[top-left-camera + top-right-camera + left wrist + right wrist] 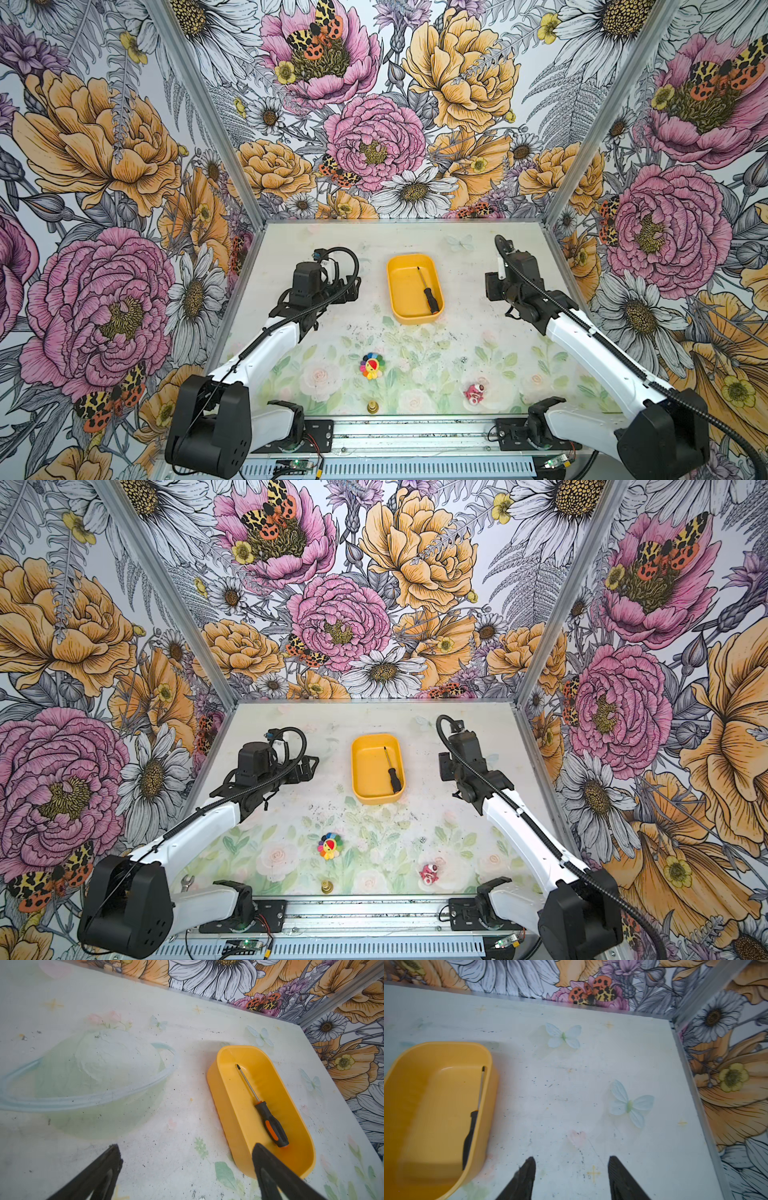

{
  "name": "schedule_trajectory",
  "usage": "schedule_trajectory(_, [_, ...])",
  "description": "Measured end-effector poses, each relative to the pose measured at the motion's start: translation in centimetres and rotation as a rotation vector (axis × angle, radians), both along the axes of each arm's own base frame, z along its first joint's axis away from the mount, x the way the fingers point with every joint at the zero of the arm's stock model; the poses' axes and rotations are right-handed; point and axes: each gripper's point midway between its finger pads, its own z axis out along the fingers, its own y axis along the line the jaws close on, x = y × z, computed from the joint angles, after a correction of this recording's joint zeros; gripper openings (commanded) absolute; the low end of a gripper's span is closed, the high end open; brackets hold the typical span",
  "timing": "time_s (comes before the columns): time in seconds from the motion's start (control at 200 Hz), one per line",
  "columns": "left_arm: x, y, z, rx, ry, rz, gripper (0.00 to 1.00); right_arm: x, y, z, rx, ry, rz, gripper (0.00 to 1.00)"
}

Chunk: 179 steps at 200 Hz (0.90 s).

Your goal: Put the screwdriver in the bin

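Since the screwdriver (428, 291) lies flat inside the bin (403, 286), tip toward 11 o'clock and handle toward 5 o'clock by the right wall, the task looks done and the step in hand is probably a clean retreat. At the bin's 9 o'clock the left claw (187, 1148) hangs wide apart and empty. At 3 o'clock the right claw (571, 1159) has its jaws parted, with only table (571, 1095) between them. Neither touches the bin. A good withdrawal pulls each arm back toward 6 o'clock, away from the rim, never sweeping across it.
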Motion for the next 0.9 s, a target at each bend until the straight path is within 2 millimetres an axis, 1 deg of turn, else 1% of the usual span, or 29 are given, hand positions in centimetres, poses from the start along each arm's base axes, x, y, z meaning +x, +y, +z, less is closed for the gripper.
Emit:
schedule_trajectory(0.045, [0.3,0.6,0.6,0.017,-0.021,0.014,0.99,-0.4,-1.4,-0.3,-0.005,-0.012,-0.043,0.58])
schedule_trajectory(0.115, [0.7,1.6,1.3,0.041,-0.047,0.038,0.99,-0.9,-2.6,-1.0,-0.012,-0.022,-0.076,0.58])
schedule_trajectory(0.375, [1.8,6.0,2.5,0.087,-0.107,0.128,0.99,-1.6,-4.2,-5.0,-0.051,-0.032,-0.129,0.58])
schedule_trajectory(0.475, [2.1,7.3,3.2,0.098,-0.171,0.154,0.99,-1.6,-4.8,-6.3,-0.06,-0.064,-0.147,0.58])
schedule_trajectory(0.55, [1.9,7.9,3.0,0.097,-0.205,0.166,0.99,-1.5,-5.4,-7.2,-0.068,-0.092,-0.163,0.58])
schedule_trajectory(0.646, [1.7,8.3,2.3,0.101,-0.218,0.172,0.99,-1.0,-6.2,-7.4,-0.077,-0.147,-0.184,0.58])
schedule_trajectory(0.711, [1.6,8.5,2.0,0.107,-0.225,0.174,0.99,-0.4,-6.7,-7.5,-0.087,-0.184,-0.194,0.58])
schedule_trajectory(0.806, [1.7,8.6,2.2,0.113,-0.252,0.176,0.99,0.7,-7.4,-7.6,-0.099,-0.229,-0.208,0.58])
schedule_trajectory(0.896, [1.7,8.8,2.3,0.122,-0.29,0.183,0.99,1.7,-7.9,-8.2,-0.104,-0.247,-0.216,0.58])
